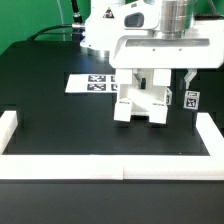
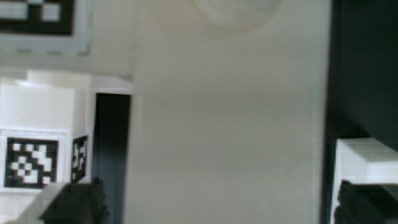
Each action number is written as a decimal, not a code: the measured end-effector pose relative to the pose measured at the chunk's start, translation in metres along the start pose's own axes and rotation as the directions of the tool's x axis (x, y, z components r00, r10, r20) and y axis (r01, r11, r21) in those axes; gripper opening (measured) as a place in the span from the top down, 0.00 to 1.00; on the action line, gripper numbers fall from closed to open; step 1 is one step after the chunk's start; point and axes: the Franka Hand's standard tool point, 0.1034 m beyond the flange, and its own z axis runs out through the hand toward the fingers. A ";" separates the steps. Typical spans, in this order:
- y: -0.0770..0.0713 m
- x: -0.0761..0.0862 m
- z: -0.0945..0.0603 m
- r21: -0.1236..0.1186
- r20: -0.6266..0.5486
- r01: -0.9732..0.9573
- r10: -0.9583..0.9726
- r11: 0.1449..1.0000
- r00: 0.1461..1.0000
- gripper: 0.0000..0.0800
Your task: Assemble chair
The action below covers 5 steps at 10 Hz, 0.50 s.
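The white chair assembly stands on the black table near its middle, directly under my gripper. In the wrist view a broad white chair part fills the space between my dark fingertips, with a thin gap on each side. The jaws stand wide apart around it and do not visibly press on it. A tagged chair piece sits beside it. A small tagged chair part stands just to the exterior view's right of the assembly and also shows in the wrist view.
The marker board lies flat on the table just behind and to the exterior view's left of the chair. A long white rail edges the table's front and both sides. The robot's base stands at the back.
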 end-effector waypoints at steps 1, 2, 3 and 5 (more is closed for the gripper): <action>0.000 0.000 0.000 0.000 0.000 0.000 0.000 1.000 1.000 0.19; 0.000 0.000 0.000 0.000 0.000 0.000 0.000 1.000 1.000 0.19; 0.000 0.000 0.000 0.000 0.000 0.000 0.000 1.000 1.000 0.19; 0.000 0.000 0.000 0.000 0.000 0.000 0.000 1.000 1.000 0.19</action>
